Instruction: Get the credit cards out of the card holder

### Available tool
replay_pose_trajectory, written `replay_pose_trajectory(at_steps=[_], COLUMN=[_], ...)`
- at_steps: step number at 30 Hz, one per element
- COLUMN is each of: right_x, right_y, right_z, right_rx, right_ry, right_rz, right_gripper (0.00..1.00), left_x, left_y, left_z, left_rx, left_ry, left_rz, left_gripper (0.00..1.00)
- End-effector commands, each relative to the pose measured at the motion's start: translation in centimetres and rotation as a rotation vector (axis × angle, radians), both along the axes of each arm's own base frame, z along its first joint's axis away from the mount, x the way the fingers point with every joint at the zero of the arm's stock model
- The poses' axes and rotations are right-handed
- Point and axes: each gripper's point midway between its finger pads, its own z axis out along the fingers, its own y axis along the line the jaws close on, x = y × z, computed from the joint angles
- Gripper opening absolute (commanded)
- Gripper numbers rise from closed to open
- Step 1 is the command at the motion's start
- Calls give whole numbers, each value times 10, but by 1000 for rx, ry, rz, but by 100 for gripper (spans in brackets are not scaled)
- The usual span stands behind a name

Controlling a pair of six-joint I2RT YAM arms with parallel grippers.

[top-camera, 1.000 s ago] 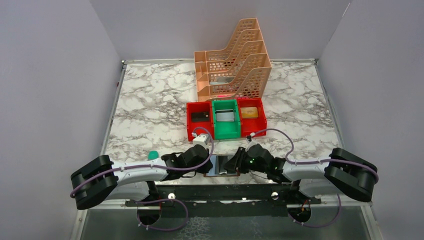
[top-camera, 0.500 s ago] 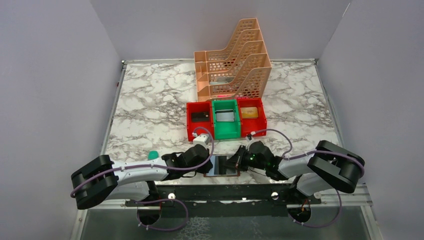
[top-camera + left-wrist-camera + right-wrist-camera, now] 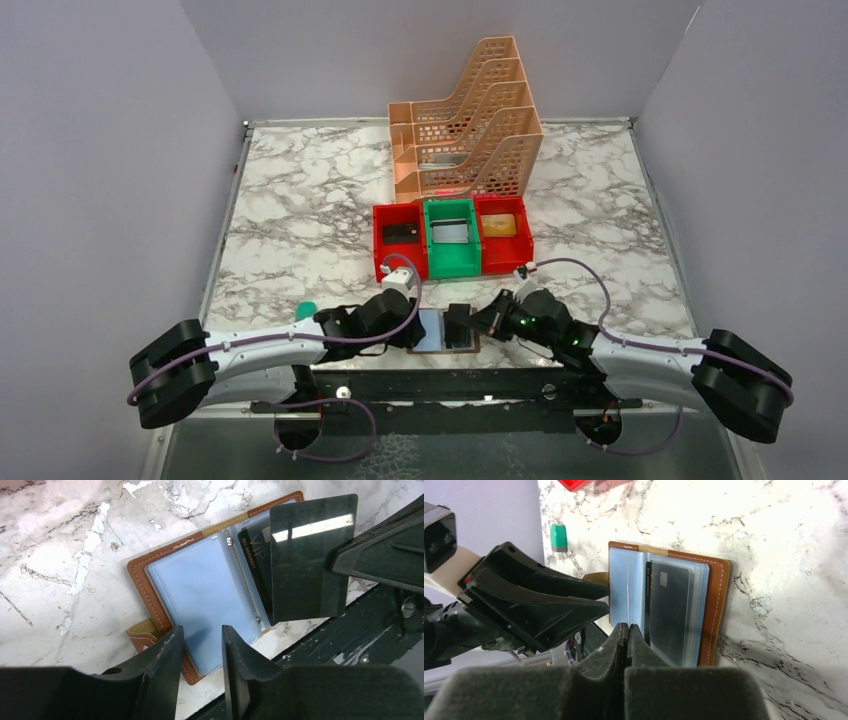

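Observed card holder (image 3: 200,595) lying open on worktop (image 3: 65,555), near edge. Observed left gripper (image 3: 200,632), jaws narrowly parted, over its snap-tab side. Observed right gripper (image 3: 627,630), jaws clamped on dark credit card (image 3: 310,560), held over right-hand pockets.

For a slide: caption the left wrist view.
Right gripper, jaws shut, holds a dark card over the open card holder; left gripper hovers over its snap-tab side.

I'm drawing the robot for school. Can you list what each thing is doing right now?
card holder: open, lying on the marble table
left gripper: jaws open, over the holder's left page
right gripper: jaws shut on dark card
dark card: out of the pockets, above the holder's right half
VIP card: tucked inside the holder
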Motion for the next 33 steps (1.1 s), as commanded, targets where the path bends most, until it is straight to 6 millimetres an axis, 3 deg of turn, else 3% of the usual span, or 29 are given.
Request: replay_pose_trajectory(at_steps=[1, 11, 16, 22, 33], right_x=[4, -7, -13, -18, -27], right_y=[-12, -5, -1, 4, 8], right_z=[1, 29, 38, 58, 83], right_rx=[-28, 73, 105, 173, 275], right_ry=[-72, -199, -229, -287, -336], right_rz=[-24, 79, 126, 166, 207], right_gripper=[1, 1, 1, 1, 1], left_x=[4, 5, 11, -2, -15], left_y=[-8, -34, -37, -46, -49], left_z=[22, 76, 102, 104, 111], left_rx=[-60, -312, -540, -589, -664], left_ry=[-39, -95, -85, -45, -48], left_rz=[-6, -107, -192, -313, -385], left_gripper=[43, 69, 70, 70, 55])
